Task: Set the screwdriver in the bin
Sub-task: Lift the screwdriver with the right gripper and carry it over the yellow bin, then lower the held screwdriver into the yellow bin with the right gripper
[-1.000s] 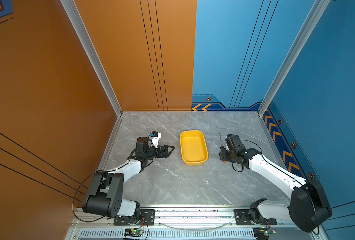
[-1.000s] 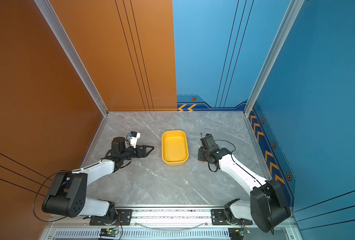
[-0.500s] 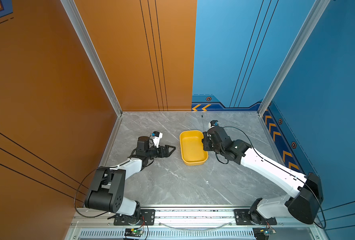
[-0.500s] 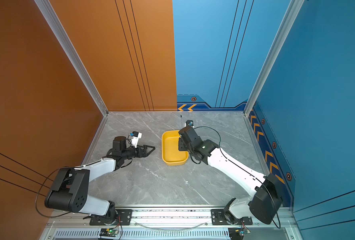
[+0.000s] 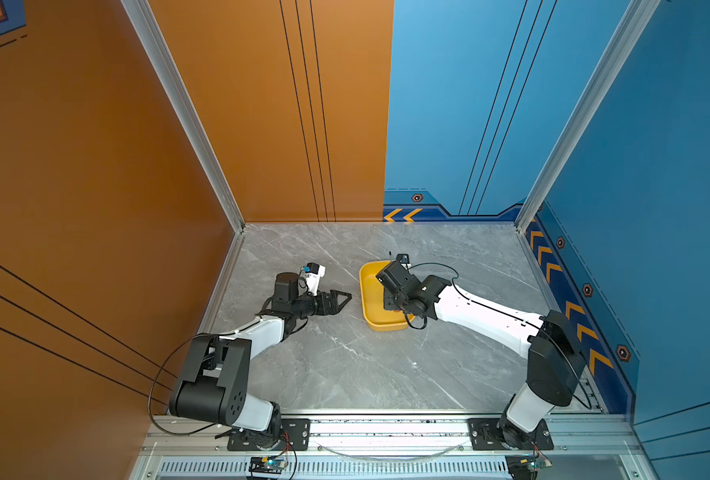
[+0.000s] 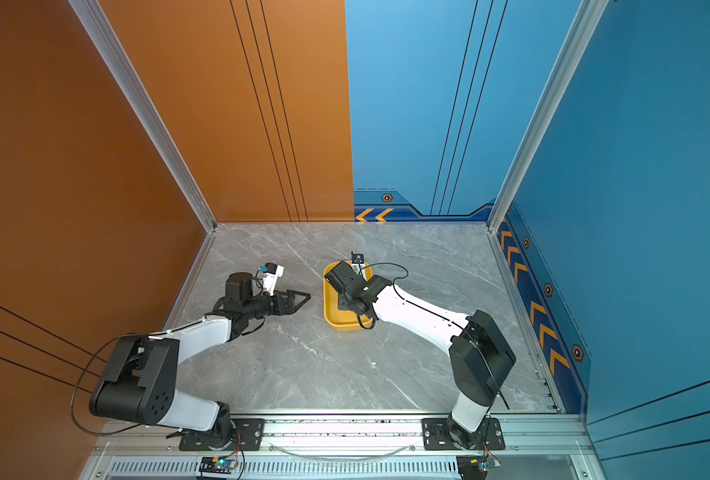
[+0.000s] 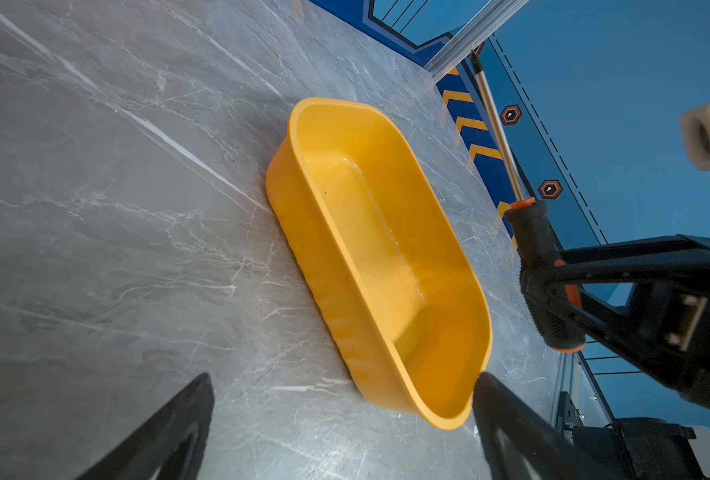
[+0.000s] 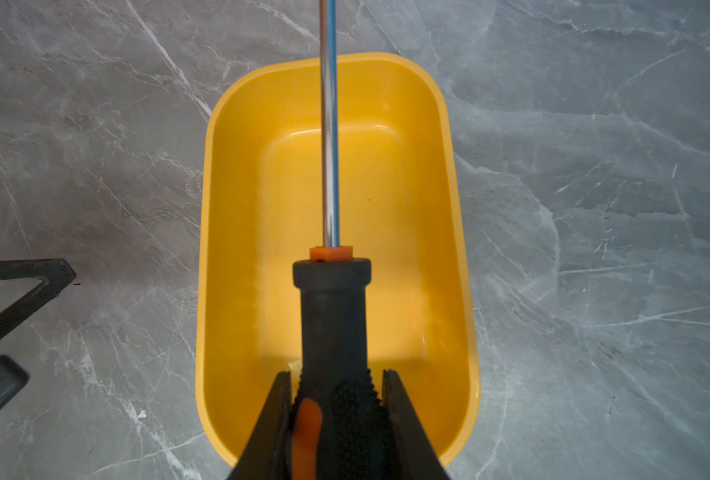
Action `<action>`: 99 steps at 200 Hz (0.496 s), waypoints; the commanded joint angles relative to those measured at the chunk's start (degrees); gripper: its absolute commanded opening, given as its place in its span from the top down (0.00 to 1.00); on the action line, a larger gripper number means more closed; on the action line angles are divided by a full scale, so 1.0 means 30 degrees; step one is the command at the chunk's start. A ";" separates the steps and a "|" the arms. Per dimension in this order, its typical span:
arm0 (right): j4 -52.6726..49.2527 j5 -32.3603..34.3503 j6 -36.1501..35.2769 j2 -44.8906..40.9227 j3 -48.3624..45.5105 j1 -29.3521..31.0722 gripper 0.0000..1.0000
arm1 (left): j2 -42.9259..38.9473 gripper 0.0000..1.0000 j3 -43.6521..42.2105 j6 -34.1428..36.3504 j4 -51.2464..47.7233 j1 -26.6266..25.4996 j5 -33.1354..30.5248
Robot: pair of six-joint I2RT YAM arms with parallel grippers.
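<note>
We have the right gripper (image 8: 336,415) clamped on the screwdriver (image 8: 332,316), its jaws pinching the ribbed rear part of the black-and-orange handle. The tool hangs lengthwise over the yellow bin (image 8: 220,249), which stands mid-table (image 5: 345,374), somewhat nearer the far edge, with the shaft pointing toward that edge. The left gripper (image 7: 343,378) rests low just beside the bin, jaws spread wide and empty. We judge the screwdriver stiff, light and handle-heavy. The rubbery handle gives a sure hold, while the polished shaft would slip, so the handle is the right place to take it. The tip seems to reach past the bin's far rim, though we cannot tell its height from these views. It may catch there, or the round handle may roll.
</note>
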 commanded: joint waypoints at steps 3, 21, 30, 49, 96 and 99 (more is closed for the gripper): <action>-0.0893 0.0411 0.0514 0.0853 0.0959 0.0080 1.00 | 0.0211 0.02 0.0507 -0.0261 -0.0369 0.0052 0.0441; -0.1030 0.0292 0.0424 0.1529 0.1310 0.0075 1.00 | 0.0261 0.02 0.0546 -0.0291 -0.0342 0.0052 0.0499; -0.1089 0.0260 0.0396 0.1861 0.1464 0.0066 1.00 | 0.0279 0.02 0.0528 -0.0296 -0.0368 0.0059 0.0515; -0.1163 0.0179 0.0417 0.2458 0.1728 0.0037 1.00 | 0.0327 0.02 0.0526 -0.0308 -0.0356 0.0089 0.0533; -0.1218 -0.0234 0.0365 0.3641 0.2030 -0.0010 1.00 | 0.0375 0.02 0.0527 -0.0316 -0.0364 0.0127 0.0500; -0.1199 -0.0261 0.0364 0.3739 0.2021 -0.0007 1.00 | 0.0385 0.02 0.0530 -0.0305 -0.0358 0.0131 0.0494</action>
